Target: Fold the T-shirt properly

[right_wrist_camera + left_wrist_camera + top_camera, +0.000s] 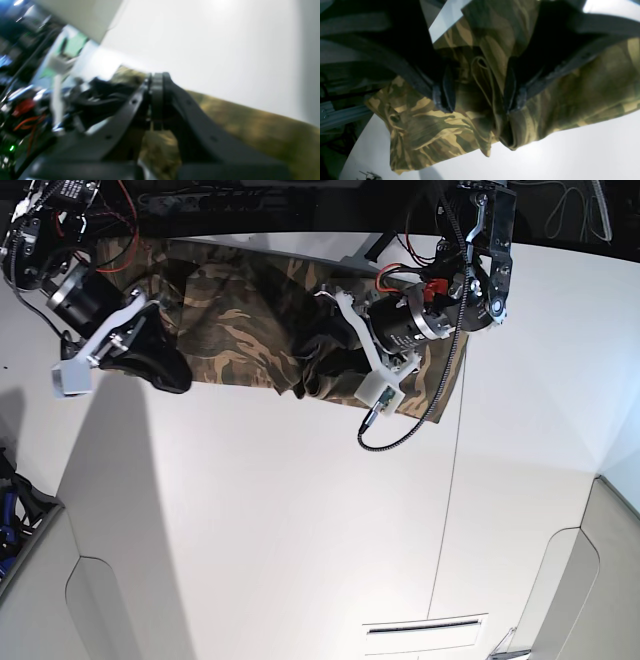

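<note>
left gripper (480, 100) jaws apart | over bunched t-shirt (425, 130) | white table (570, 155)

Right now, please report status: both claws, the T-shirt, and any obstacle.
Left claw open, fingers astride bunched cloth. Right claw shut, blurred; grip on cloth unclear. T-shirt crumpled at table far edge, not folded. No obstacle seen.

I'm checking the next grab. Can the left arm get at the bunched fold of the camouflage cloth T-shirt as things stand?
Probably yes: the left gripper is open, its fingers either side of a raised fold of the camouflage cloth T-shirt, with nothing between them.
</note>
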Controlling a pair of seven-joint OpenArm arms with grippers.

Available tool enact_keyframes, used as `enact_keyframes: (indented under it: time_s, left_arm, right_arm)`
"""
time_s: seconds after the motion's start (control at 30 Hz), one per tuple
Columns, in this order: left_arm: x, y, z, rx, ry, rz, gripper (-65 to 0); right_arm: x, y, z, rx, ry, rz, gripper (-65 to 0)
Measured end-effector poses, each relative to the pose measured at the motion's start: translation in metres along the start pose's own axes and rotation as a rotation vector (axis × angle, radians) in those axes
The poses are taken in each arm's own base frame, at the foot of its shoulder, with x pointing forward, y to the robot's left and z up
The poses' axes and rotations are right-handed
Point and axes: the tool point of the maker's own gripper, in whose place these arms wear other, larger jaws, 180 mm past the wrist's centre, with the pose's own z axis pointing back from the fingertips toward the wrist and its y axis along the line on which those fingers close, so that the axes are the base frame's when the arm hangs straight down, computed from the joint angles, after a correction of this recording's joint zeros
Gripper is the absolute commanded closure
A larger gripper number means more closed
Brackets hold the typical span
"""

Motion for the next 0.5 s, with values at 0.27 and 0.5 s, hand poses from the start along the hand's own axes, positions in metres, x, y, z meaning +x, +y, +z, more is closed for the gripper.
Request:
enact_keyframes:
  time_s: [0.27, 0.5]
  left_arm:
    - [0.01, 0.002, -0.001, 0.002, -0.026, -0.014, -34.6]
    - [0.007, 0.002, 0.0, 0.003, -0.013, -0.014, -34.6]
  right_arm:
    - [-0.05, 0.048, -0.047, 0.131, 0.171, 0.084, 0.0]
    - [-0.106, 0.014, -0.07, 0.068, 0.314, 0.023, 0.0]
